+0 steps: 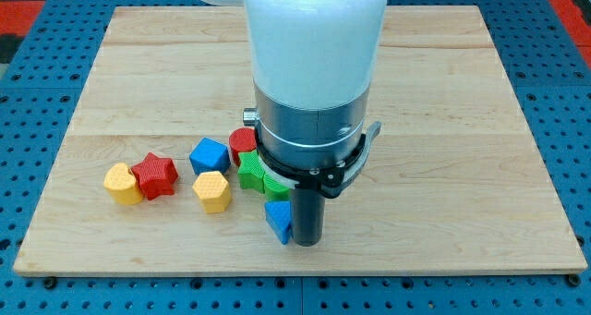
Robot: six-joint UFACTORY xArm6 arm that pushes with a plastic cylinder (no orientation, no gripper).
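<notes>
Pressing against the right side of a blue triangular block (pixel 277 220), my tip (pixel 306 243) rests on the wooden bench (pixel 443 121) near the view's bottom edge, the dark rod standing straight beneath the arm's white and silver housing. No jaws exist on this arm; it ends only in the rod. Just above the blue piece sit a green block (pixel 249 172) and a second green block (pixel 275 186), the latter partly hidden by the rod mount, with a red block (pixel 242 141) peeking out behind them. Further toward the view's left lie a blue cube-like block (pixel 210 155), a yellow hexagonal block (pixel 212 191), a red star (pixel 155 175) and a yellow block (pixel 122 184) touching the star. Contact low and square on the blue piece's flank looks best for keeping it from spinning away. No brand, label or writing is legible anywhere.
</notes>
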